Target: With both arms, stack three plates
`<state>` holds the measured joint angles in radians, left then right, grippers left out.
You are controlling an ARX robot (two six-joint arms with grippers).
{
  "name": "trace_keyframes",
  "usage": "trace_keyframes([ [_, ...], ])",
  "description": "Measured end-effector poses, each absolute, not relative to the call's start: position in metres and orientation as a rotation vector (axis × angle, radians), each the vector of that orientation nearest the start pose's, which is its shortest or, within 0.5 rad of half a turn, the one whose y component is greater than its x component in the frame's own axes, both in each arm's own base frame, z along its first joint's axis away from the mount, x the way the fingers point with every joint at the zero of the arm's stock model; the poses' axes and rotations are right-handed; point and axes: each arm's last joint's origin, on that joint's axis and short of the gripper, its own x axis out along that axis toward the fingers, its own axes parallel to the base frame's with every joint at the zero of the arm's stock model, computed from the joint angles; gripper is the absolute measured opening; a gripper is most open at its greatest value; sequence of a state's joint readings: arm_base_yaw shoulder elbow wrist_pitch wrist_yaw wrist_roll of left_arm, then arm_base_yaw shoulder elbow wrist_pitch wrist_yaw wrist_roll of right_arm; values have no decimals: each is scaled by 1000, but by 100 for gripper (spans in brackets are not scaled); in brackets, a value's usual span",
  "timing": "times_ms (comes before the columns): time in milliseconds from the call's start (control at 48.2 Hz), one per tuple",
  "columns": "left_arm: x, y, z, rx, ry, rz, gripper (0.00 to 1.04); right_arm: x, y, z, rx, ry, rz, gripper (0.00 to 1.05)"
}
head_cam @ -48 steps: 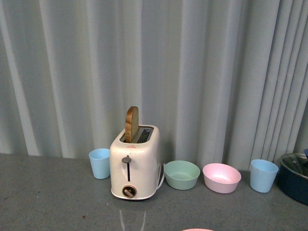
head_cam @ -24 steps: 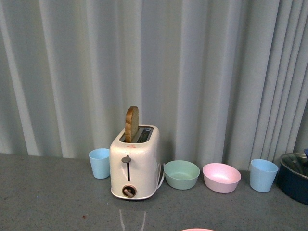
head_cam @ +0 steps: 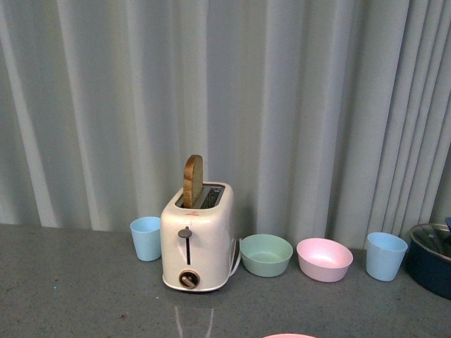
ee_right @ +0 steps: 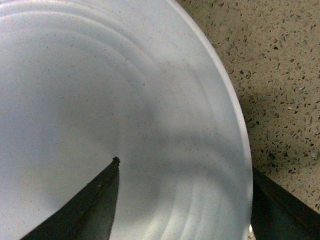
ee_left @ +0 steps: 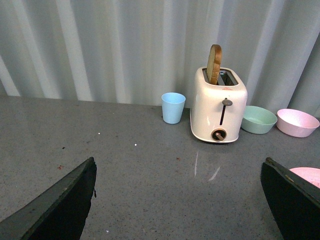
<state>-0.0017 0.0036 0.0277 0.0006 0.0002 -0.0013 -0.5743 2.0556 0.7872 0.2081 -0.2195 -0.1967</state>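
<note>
In the right wrist view a large pale plate [ee_right: 100, 100], seemingly the light blue one, fills most of the frame and lies on the speckled counter. My right gripper [ee_right: 185, 195] is open astride its rim, with one finger [ee_right: 95, 200] over the plate's inside and the other outside the rim. My left gripper [ee_left: 177, 200] is open and empty, low over the grey counter. The pink plate's edge shows beside its finger [ee_left: 307, 175] and as a sliver at the bottom of the front view [head_cam: 289, 336]. The cream plate is out of view.
At the back by the curtain stand a cream toaster [head_cam: 196, 239] holding a bread slice, a blue cup [head_cam: 146, 239], a green bowl [head_cam: 266, 255], a pink bowl [head_cam: 324, 259], another blue cup [head_cam: 385, 256] and a dark lidded pot [head_cam: 431, 257].
</note>
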Motion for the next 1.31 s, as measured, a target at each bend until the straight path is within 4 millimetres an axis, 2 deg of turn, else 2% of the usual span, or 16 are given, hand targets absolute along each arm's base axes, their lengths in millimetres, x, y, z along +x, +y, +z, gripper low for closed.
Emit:
trace_keyframes([
  [83, 96, 0, 173, -1, -25, -2, 98, 271, -168, 36, 233, 1007, -222, 55],
  [270, 96, 0, 173, -1, -25, -2, 98, 270, -169, 36, 234, 1009, -226, 31],
  [353, 96, 0, 173, -1, -25, -2, 98, 269, -170, 36, 240, 1007, -228, 13],
  [436, 96, 0, 173, -1, -25, -2, 98, 268, -172, 40, 258, 988, -221, 5],
  [726, 96, 0, 173, -1, -25, -2, 98, 260, -182, 60, 257, 947, -250, 4],
  [830, 96, 0, 173, -1, -25, -2, 98, 258, -188, 87, 236, 875, -278, 3],
  [933, 96, 0, 173, -1, -25, -2, 98, 259, -184, 116, 210, 792, -280, 3],
  [1037, 96, 0, 173, -1, -25, -2, 98, 270, -158, 162, 195, 640, -193, 3],
  [1120, 96, 0, 173, -1, -25, -2, 98, 279, -130, 182, 179, 580, -109, 3],
  [1162, 96, 0, 173, -1, -25, -2, 98, 282, -119, 187, 175, 567, -74, 3],
  [1203, 96, 0, 173, -1, -25, -2, 98, 289, -96, 192, 170, 556, -12, 3],
  [1245, 96, 0, 173, -1, -25, -2, 98, 295, -76, 191, 169, 555, 36, 3],
  [1307, 96, 0, 173, -1, -25, -2, 98, 298, -57, 188, 171, 565, 91, 3],
])
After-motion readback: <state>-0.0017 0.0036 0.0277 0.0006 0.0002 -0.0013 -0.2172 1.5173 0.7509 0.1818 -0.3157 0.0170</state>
